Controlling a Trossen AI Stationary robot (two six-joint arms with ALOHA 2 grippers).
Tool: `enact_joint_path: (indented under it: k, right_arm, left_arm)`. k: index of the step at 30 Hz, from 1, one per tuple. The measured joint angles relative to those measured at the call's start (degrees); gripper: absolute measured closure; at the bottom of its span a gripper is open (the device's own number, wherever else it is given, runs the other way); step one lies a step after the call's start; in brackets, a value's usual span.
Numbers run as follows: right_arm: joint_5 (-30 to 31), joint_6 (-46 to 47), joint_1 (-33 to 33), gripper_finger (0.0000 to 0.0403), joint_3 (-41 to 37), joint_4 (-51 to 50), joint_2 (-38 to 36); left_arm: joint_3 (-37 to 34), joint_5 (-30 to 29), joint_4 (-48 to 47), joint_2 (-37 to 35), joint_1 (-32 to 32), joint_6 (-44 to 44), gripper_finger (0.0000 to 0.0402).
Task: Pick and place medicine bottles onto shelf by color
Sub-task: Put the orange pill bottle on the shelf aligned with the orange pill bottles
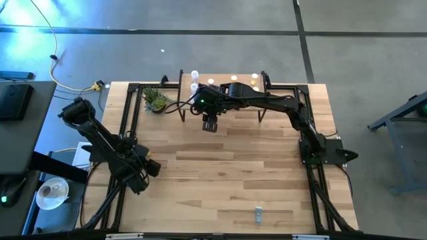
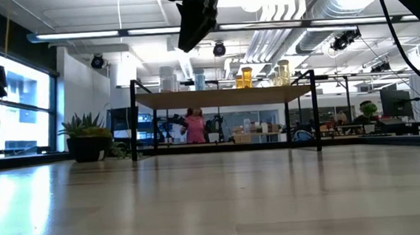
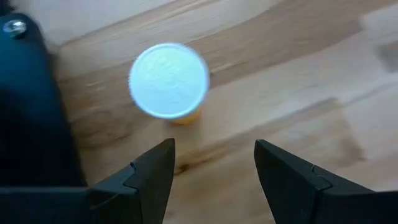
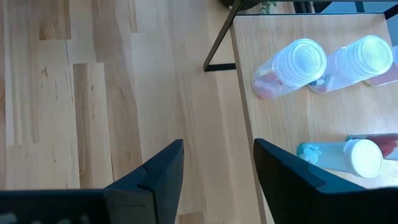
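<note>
At the table's left edge, my left gripper (image 3: 211, 177) hangs over the wood with jaws spread and nothing between them; an orange bottle (image 3: 169, 81) with a white cap stands upright on the tabletop (image 1: 227, 173) just ahead of its fingers, untouched. My right gripper (image 4: 217, 180) hovers above the table just in front of the shelf (image 1: 227, 85), likewise released and empty. On the shelf I count two clear bottles with white caps (image 4: 292, 67) standing side by side, and a teal bottle (image 4: 339, 155) standing upright near them. Further bottles, yellow among them (image 2: 246, 76), stand along the shelf top. A potted plant (image 1: 155, 100) sits beside the shelf's left end.
</note>
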Motion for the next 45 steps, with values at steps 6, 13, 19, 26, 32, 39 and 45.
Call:
enact_joint_path:
  k: [6, 13, 19, 26, 32, 39, 45]
  right_arm:
    - [-0.02, 0.02, 0.0, 0.0217, 0.0, -0.02, 0.0]
    - [-0.04, -0.32, 0.0, 0.0217, 0.0, -0.02, 0.0]
    - [-0.07, -0.38, 0.0, 0.0217, 0.0, -0.01, 0.0]
    - [-0.09, -0.41, -0.01, 0.0217, 0.0, -0.02, 0.0]
    - [-0.11, -0.41, 0.0, 0.0217, 0.0, -0.02, 0.0]
    - [-0.11, -0.44, -0.05, 0.0217, 0.0, 0.41, 0.0]
    - [-0.09, -0.43, -0.09, 0.0217, 0.04, 1.14, -0.04]
  left_arm:
    - [0.0, 2.61, 0.04, 5.56, 2.66, -0.17, 0.019]
    - [0.09, -0.14, -0.01, 7.95, 4.97, 0.0, 0.019]
    - [0.08, -2.03, -0.05, 9.75, 6.55, 0.01, 0.019]
    - [0.16, -3.06, -0.32, 12.41, 7.13, -0.05, 0.0211]
    - [0.11, -3.02, 0.08, 12.41, 7.03, 0.42, 0.0253]
    - [0.0, -3.51, 0.44, 12.08, 6.32, 2.31, 0.0302]
    - [0.98, -4.03, 0.82, 11.73, 6.56, 6.57, 0.0313]
